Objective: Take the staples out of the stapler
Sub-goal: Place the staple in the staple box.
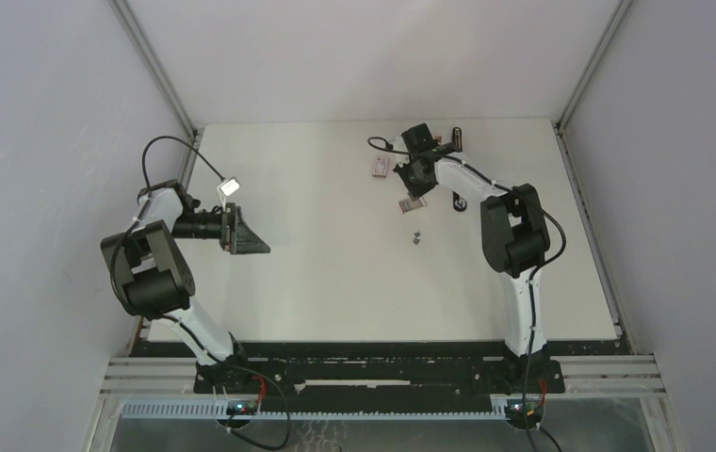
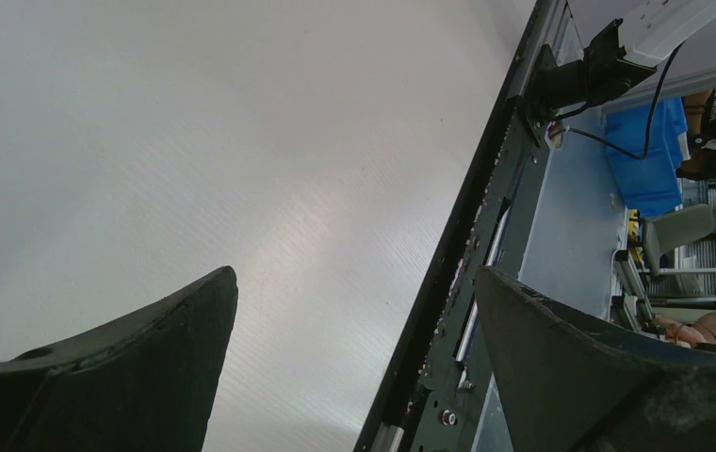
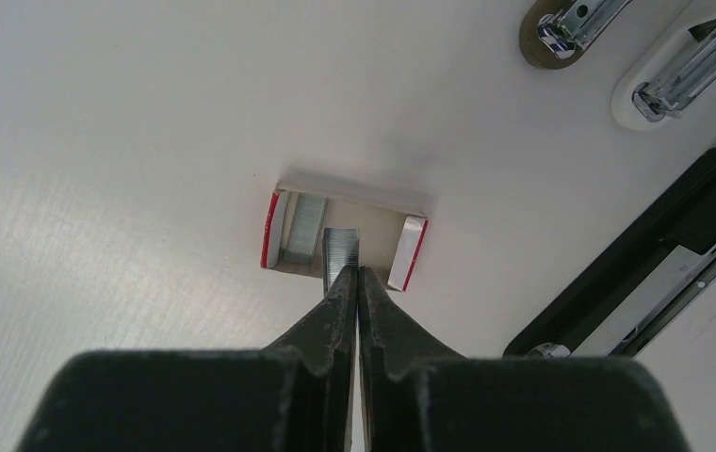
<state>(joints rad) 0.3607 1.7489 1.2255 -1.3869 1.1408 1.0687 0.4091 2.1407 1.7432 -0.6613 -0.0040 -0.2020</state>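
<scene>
White tabletop (image 1: 335, 282), mostly bare, things clustered at far right. Left hand (image 2: 354, 273) wide apart, holding nothing, parked off to the left side well away from the work. Right hand (image 3: 358, 275) reached out to the far cluster, pinched tight on the staples (image 3: 340, 247), a short silvery strip sticking out past the fingertips.

Stapler (image 3: 632, 235) just right of that hand, black, lying opened out with its metal rail exposed; whether any strip is left in the rail, cannot tell. Two pale metal-tipped items (image 3: 675, 75) beyond it, unidentified.

Small open box (image 3: 382, 226) with red end flaps directly under the held strip; a second strip (image 3: 305, 226) already lying inside at its left. Pink-and-white flat piece (image 1: 380, 167) near, apart from the box. Tiny dark bits (image 1: 415, 236) loose on the tabletop nearer the arms, probably stray staples, too small to confirm.

Progress, judged: late stage. Stapler open, at least one strip out and in hand, poised over the box. Left to do: release strip into box, check rail for leftovers, possibly collect the loose bits.

No brand, label or writing readable anywhere; box faces show colour only.
</scene>
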